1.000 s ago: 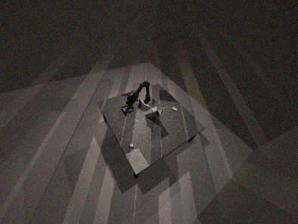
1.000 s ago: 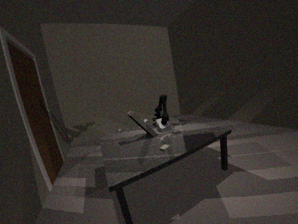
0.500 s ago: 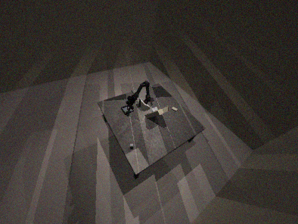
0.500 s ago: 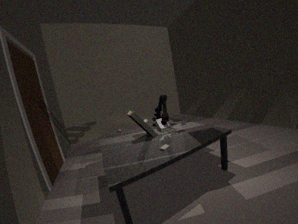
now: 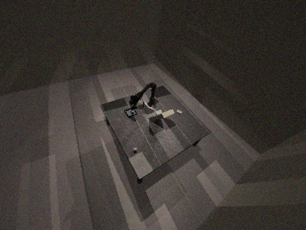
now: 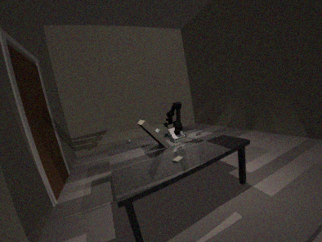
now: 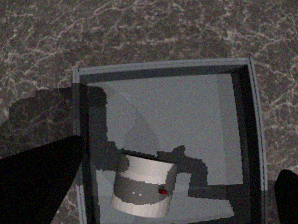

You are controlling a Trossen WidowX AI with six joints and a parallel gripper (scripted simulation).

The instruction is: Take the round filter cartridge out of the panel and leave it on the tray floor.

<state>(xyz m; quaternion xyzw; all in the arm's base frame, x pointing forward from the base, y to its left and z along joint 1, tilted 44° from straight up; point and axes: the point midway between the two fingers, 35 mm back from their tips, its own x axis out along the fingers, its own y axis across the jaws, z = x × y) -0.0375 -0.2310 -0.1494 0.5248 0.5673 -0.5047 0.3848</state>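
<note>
The pale round cartridge (image 7: pixel 145 185) is inside the grey tray (image 7: pixel 165 65), in the lower left part of the wrist view. Its curved side and a small red spot show; its slotted face is not visible. It appears to be on the tray floor. My gripper (image 7: pixel 185 165) (image 5: pixel 133 107) is open and empty, with its dark fingers wide apart above the tray, one to each side of the cartridge, and a gap to it on both sides. The sloping service panel (image 5: pixel 156 118) (image 6: pixel 153 134) stands away from the tray; its opening is too small and dark to make out.
The tray's raised walls surround the cartridge, and the left finger overlaps the left wall in the wrist view. Pale blocks (image 5: pixel 168 113) (image 5: pixel 179 111) are beyond the panel. A small pale cube (image 5: pixel 135 150) stands near the table's far end from the arm.
</note>
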